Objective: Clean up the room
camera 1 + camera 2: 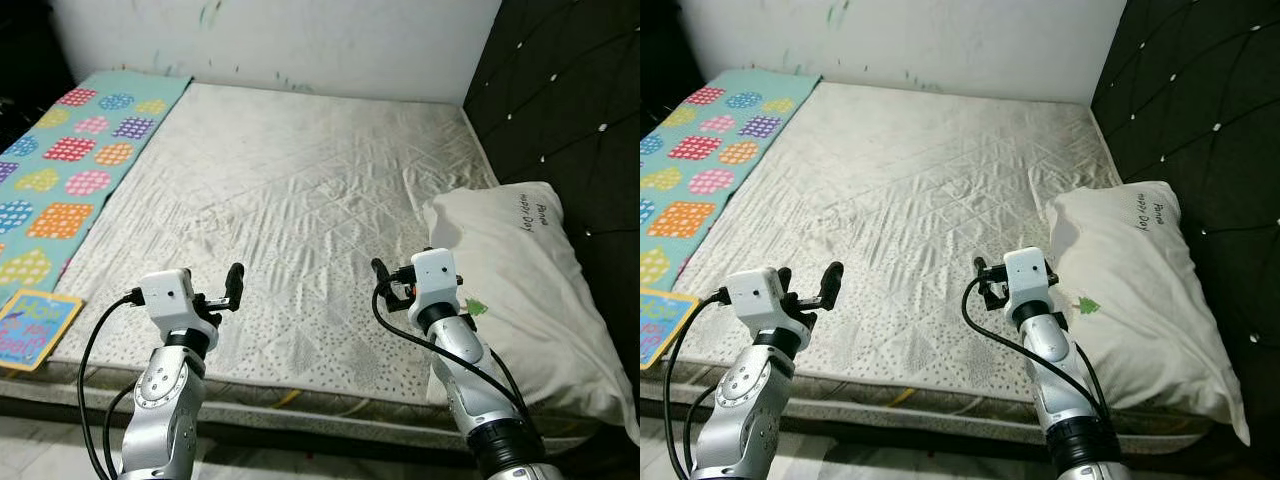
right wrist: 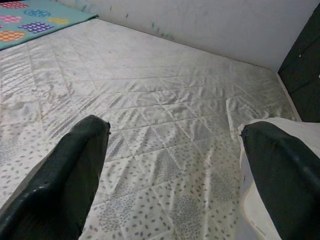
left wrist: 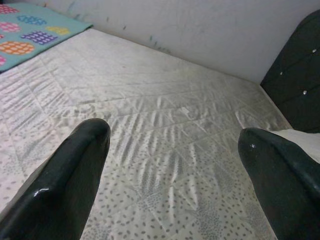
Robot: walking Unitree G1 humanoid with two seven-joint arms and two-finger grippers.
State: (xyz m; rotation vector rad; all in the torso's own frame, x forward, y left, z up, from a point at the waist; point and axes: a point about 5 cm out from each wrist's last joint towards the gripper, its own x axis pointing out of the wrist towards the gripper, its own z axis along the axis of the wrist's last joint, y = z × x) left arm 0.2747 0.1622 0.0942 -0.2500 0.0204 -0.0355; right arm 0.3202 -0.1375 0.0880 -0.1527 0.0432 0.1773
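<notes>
Two silver arms are reaching out over the near edge of a bare quilted mattress (image 1: 290,200), both held well above the fabric. The left gripper (image 3: 172,165) is hanging with its black fingers (image 3: 75,175) spread wide apart and nothing between them; ahead of the fingertips the wrinkled, diamond-stitched surface is running to a scuffed white wall (image 1: 300,40). The right gripper (image 2: 175,170) is likewise standing wide open and holding nothing, its fingers (image 2: 70,175) pointing across the same pale sheet.

A white pillow (image 1: 525,290) is lying just beside the right gripper, on the outer side of its fingers, resting along the mattress edge against a dark tufted headboard (image 1: 570,100). In the right wrist view a corner of it is showing right by one fingertip, though whether the two are touching cannot be told. Small printed script and a little green tree motif are showing on its case.

Well off to the outer side of the left gripper's fingers, a teal blanket (image 1: 70,170) patterned with coloured dotted hexagons is lying flat along the left side of the mattress. A yellow-bordered children's book (image 1: 35,328) is sitting at that blanket's near end, close to the mattress corner and apart from the left fingers.
</notes>
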